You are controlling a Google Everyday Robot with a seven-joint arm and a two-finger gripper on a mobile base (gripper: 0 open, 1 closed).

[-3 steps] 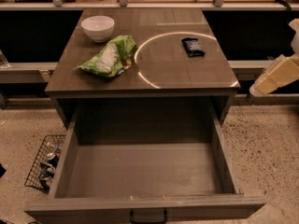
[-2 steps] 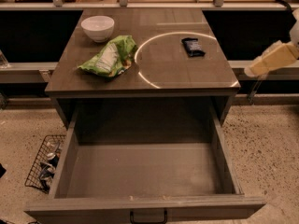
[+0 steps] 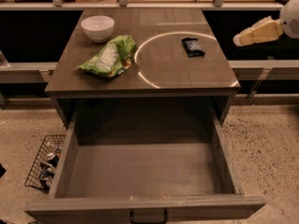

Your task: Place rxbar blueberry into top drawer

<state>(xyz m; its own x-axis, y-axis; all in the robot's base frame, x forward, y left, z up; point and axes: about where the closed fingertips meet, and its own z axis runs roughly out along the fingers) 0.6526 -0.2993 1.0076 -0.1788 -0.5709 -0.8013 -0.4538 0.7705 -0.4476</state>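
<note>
Gripper [image 3: 244,37] risen — right of rxbar blueberry [image 3: 193,46].

White bowl [image 3: 97,27] sat upper left of frame, near back-left corner of grey-brown tabletop [image 3: 177,76]. Green chip bag [image 3: 110,57] lay just below & slightly right of it, crumpled, light label side up, apart from bowl. Bright curved ring of light [image 3: 142,76] ran across tabletop centre, its left arc meeting bag's right edge. Black wire basket [image 3: 42,164] stood on speckled floor [image 3: 271,143] at lower left, w/ small items inside, too dim to ID. Gripper [image 3: 239,38] hung at upper right of frame, off tabletop's right side.
</note>
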